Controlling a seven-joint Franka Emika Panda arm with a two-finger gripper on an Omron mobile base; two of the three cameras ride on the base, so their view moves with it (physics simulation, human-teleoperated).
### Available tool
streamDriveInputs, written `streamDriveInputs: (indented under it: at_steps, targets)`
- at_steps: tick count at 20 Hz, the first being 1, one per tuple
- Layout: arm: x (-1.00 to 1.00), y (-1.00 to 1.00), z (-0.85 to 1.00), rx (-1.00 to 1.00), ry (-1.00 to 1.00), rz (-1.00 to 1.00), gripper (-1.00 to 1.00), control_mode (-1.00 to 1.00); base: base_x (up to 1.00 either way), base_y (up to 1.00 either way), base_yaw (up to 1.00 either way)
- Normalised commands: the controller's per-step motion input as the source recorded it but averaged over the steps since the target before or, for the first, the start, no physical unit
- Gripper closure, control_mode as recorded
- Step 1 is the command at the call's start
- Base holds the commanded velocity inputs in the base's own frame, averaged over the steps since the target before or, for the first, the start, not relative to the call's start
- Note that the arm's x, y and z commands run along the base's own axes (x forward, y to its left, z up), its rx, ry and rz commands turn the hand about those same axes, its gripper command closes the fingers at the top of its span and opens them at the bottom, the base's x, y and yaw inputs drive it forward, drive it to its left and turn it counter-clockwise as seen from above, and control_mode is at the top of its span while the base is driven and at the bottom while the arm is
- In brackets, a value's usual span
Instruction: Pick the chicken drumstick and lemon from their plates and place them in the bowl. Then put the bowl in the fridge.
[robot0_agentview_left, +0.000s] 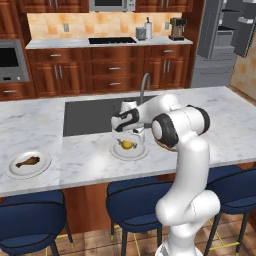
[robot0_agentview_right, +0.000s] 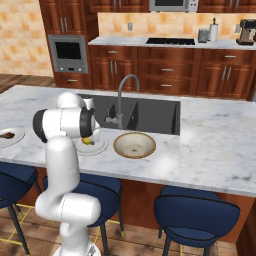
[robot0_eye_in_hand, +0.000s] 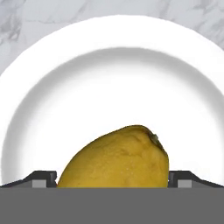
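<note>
A: Item one, lemon (robot0_eye_in_hand: 117, 157)?
B: On the near plate (robot0_eye_in_hand: 109, 65), middle of the marble counter (robot0_agentview_left: 225, 125), in front of the sink (robot0_agentview_left: 90, 115). Yellow, pointed end up-right in the hand view.

A: Gripper (robot0_eye_in_hand: 112, 178)?
B: Lowered over that plate, jaws spread wide, one fingertip (robot0_eye_in_hand: 41, 178) on each side of the lemon. Whether they touch it I cannot tell; nothing is gripped.

A: Item two, drumstick (robot0_agentview_left: 27, 161)?
B: On the second plate (robot0_agentview_left: 28, 164), far left on the counter, well apart from the arm.

A: Bowl (robot0_agentview_right: 134, 145)?
B: Tan, empty, just right of the lemon's plate, by the faucet (robot0_agentview_right: 122, 97).

A: Fridge (robot0_agentview_left: 227, 42)?
B: Back right, doors open.
</note>
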Motion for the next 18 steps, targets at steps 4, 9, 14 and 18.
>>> streamDriveInputs:
  at_steps: [4,9,14,18]
  targets:
    - [-0.07,0.01,-0.26,0.0,0.04,-0.11,-1.0,-1.0,0.0,0.0,0.0]
    - [-0.06,0.0,-0.11,0.0,0.0,-0.05,1.0,-1.0,0.0,0.0,0.0]
    - [-0.27,-0.19,0.01,0.0,0.0,0.0,1.0,-1.0,0.0,0.0,0.0]
    - [-0.44,-0.29,0.2,0.07,0.0,0.13,1.0,-1.0,0.0,0.0,0.0]
